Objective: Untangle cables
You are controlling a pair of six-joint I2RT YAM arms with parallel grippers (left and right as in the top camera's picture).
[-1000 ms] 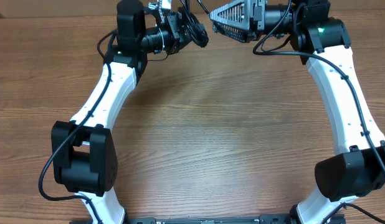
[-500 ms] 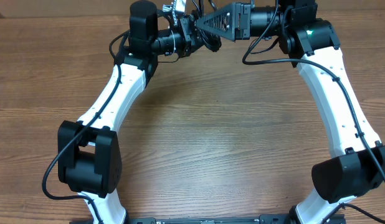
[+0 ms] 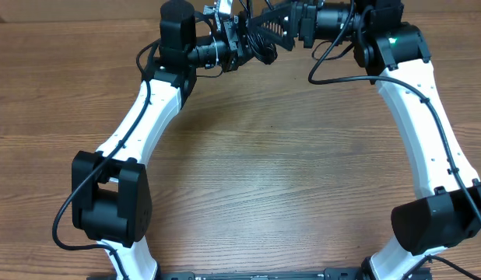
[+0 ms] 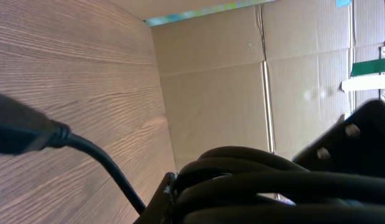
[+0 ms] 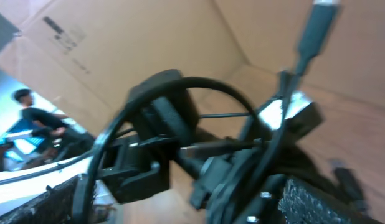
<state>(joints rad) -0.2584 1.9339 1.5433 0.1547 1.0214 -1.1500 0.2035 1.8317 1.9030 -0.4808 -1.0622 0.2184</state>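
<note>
**Cable bundle, held aloft at the far side of the bench**

Item: cables [image 3: 261, 51]. Thin black cords wound into one tight coil, lifted off the bench [image 3: 248, 171] and hanging at its far side, between the two sets of fingers. In the left wrist view the loops lie stacked one on another and fill the lower right. One cord runs off to a plug end [image 4: 18, 134], blurred at the left edge. In the right wrist view a wide loop arcs overhead and a second plug [image 5: 317, 31] sticks up at the top right.

Holder: left fingers [image 3: 242, 43]. Closed tight on the coil, pointing rightward across the bench.

Opposite: right fingers [image 3: 275, 27]. Spread wide and gripping nothing, pointing leftward with their tips up against the bundle. Whether they touch it, I cannot tell. Their ribbed pads [image 5: 332, 199] sit at the bottom corners of the right wrist view, with the cords in the space between them.

Surroundings: wood-grain bench top, with cardboard panels [image 4: 242, 81] standing behind it.
</note>
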